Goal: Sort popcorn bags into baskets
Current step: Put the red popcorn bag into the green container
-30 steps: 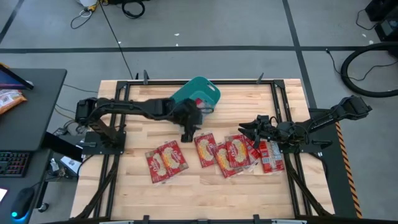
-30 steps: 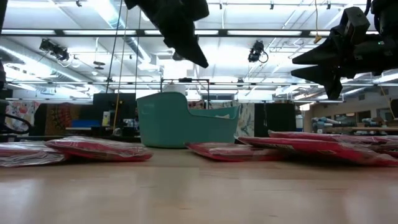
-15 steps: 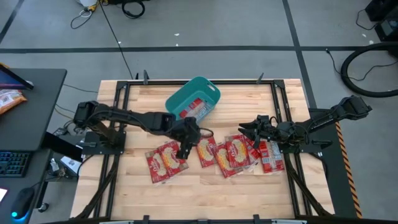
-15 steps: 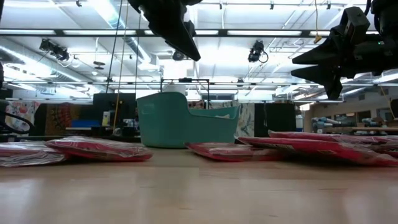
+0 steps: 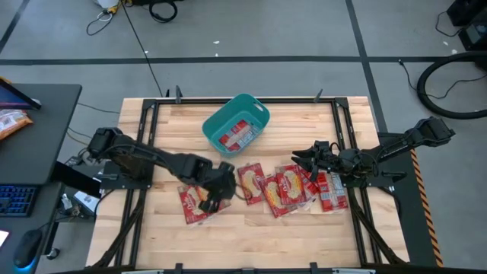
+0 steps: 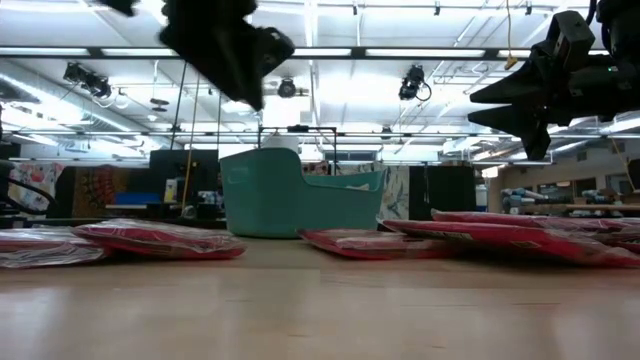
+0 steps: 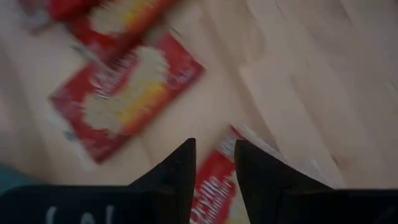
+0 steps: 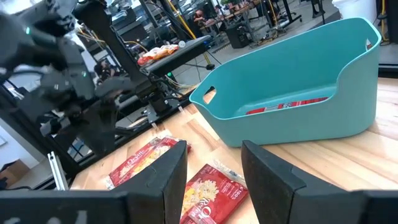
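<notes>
Bench (image 5: 304,236) carries a teal basket (image 5: 255,114) at twelve o'clock with at least one popcorn bag inside, and loose popcorn bags (image 5: 285,189) in a row from eight to four o'clock. Step in hand looks like reaching for the next bag: left claw (image 5: 213,196) hangs over the pair at eight o'clock, fingers spread, holding nothing; next it must drop and close on one. Right claw (image 5: 302,161) waits above the four o'clock cluster, spread, empty.
</notes>
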### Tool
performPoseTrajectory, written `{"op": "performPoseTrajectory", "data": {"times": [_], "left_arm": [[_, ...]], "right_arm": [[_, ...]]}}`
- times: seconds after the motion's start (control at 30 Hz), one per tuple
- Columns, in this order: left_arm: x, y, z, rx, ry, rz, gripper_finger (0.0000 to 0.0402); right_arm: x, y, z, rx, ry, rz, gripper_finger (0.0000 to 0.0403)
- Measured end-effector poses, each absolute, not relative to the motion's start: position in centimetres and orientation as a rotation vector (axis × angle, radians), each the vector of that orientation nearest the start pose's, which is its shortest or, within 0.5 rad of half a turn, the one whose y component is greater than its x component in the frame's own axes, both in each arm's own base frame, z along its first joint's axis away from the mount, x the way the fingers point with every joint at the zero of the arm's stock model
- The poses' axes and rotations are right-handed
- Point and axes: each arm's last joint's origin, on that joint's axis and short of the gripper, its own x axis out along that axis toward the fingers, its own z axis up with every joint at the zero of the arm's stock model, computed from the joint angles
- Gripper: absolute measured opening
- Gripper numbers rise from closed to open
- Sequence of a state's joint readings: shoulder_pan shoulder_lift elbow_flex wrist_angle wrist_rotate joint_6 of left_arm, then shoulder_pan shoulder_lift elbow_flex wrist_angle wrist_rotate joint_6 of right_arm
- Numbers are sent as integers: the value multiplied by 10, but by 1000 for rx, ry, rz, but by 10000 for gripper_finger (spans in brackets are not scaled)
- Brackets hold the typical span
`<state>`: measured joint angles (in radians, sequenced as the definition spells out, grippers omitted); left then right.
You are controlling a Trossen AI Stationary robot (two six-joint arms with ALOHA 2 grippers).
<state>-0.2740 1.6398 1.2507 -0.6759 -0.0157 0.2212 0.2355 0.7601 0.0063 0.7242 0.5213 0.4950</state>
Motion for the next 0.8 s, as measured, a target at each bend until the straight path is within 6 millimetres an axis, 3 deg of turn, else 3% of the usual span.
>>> {"op": "performPoseTrajectory", "data": {"times": [0.23,0.53,0.8], "left_arm": [[301,-109,227,368,1169,-344,117],[266,-139,223,479,1326,-197,117],[247,-149,221,531,1410,-142,117]], "right_arm": [[141,19,159,480,-43,-287,158],[141,19,159,480,-43,-287,158],[141,19,159,480,-44,-287,158]]}}
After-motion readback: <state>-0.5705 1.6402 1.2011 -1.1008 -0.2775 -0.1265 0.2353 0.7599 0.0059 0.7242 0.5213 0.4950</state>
